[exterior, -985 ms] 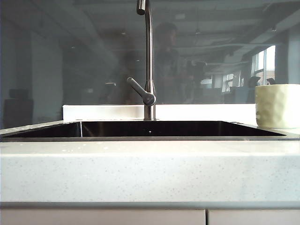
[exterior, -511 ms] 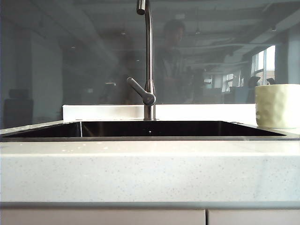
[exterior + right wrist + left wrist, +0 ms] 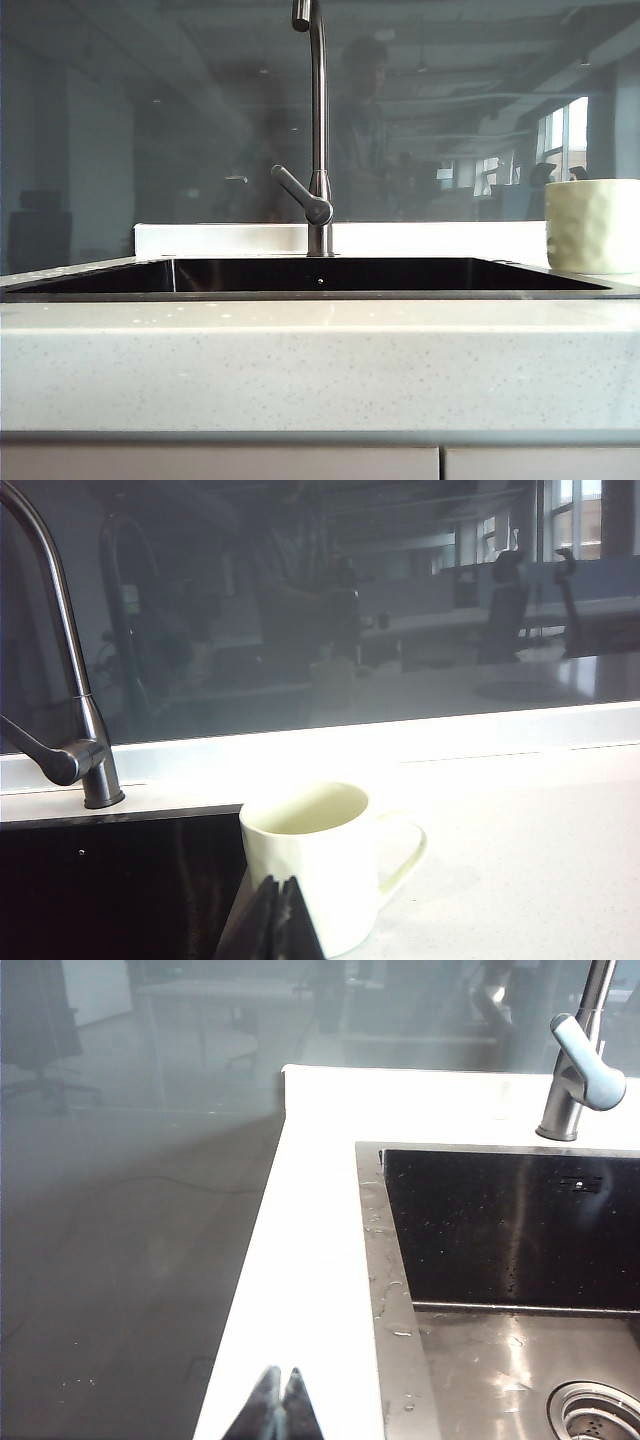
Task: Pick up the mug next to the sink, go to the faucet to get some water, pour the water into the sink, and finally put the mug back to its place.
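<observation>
The pale cream-green mug (image 3: 592, 225) stands upright on the white counter at the right of the sink (image 3: 320, 275); it also shows in the right wrist view, mug (image 3: 320, 865), handle turned away from the basin. The steel faucet (image 3: 317, 130) rises behind the sink's middle, its lever angled to the left. My right gripper (image 3: 278, 885) is shut and empty, its tips in front of the mug without holding it. My left gripper (image 3: 280, 1375) is nearly shut over the white counter strip beside the sink's other end (image 3: 500, 1230). Neither gripper shows in the exterior view.
A glass wall (image 3: 150, 130) stands behind the counter with a low white ledge (image 3: 230, 238) at its foot. The counter's front edge (image 3: 320, 370) runs across the foreground. The sink drain (image 3: 600, 1410) lies in the basin floor. The faucet (image 3: 85, 750) stands at the basin's back edge.
In the exterior view nothing on the counter has moved; only the reflection of a person in the glass has shifted slightly.
</observation>
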Robot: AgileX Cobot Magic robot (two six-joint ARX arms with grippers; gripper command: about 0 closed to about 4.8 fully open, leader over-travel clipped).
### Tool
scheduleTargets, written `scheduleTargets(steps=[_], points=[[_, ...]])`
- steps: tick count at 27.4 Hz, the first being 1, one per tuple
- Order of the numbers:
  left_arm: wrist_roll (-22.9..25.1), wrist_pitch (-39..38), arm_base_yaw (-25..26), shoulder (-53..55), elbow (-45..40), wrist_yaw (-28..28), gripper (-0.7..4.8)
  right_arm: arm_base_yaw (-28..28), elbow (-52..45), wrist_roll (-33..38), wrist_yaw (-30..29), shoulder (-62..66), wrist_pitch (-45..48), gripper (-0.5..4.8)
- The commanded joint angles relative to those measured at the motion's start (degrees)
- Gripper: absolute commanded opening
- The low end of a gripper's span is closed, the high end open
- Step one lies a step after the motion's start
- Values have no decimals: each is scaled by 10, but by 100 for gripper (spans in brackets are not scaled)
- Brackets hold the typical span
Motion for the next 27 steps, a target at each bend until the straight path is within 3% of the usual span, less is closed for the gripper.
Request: scheduleTargets(steps=[1, 7, 14, 18, 27], points=[[2, 7, 1, 0, 2, 2, -5, 0, -2, -2, -7, -2, 10, -8], [2, 7, 1, 0, 2, 2, -5, -23, -2, -6, -42, -2, -5, -8], [2, 7, 1, 0, 2, 2, -5, -35, -2, -8, -35, -2, -47, -8], [2, 7, 1, 0, 2, 2, -5, -33, -2, -14, 4, -2, -46, -8], [2, 7, 1, 0, 2, 2, -5, -33, -2, -34, 1, -2, -47, -8]])
